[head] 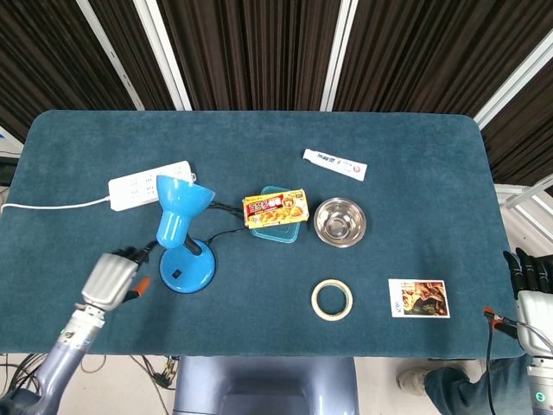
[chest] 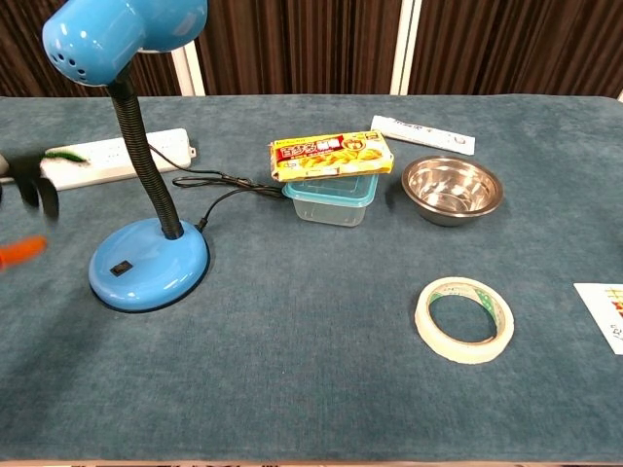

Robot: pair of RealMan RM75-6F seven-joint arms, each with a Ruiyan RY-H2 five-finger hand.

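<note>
A blue desk lamp stands left of the table's middle, with its round base (head: pixel 184 269) on the cloth and its shade (head: pixel 177 207) tilted up on a black flexible neck. The chest view shows the base (chest: pixel 146 268) with its black switch uncovered. My left hand (head: pixel 112 278) hovers just left of the base with its dark fingers (head: pixel 130 253) spread, holding nothing and not touching the lamp. At the chest view's left edge those fingers (chest: pixel 34 180) are blurred. My right hand (head: pixel 529 275) hangs empty beyond the table's right edge, with its fingers straight.
A white power strip (head: pixel 147 184) lies behind the lamp, its cord running off to the left. A yellow curry box (head: pixel 276 208) sits on a clear container, beside a steel bowl (head: pixel 340 221). Also on the blue table (head: pixel 415 147): a tape roll (head: pixel 315 300), a picture card (head: pixel 418 298), and a toothpaste tube (head: pixel 334 164).
</note>
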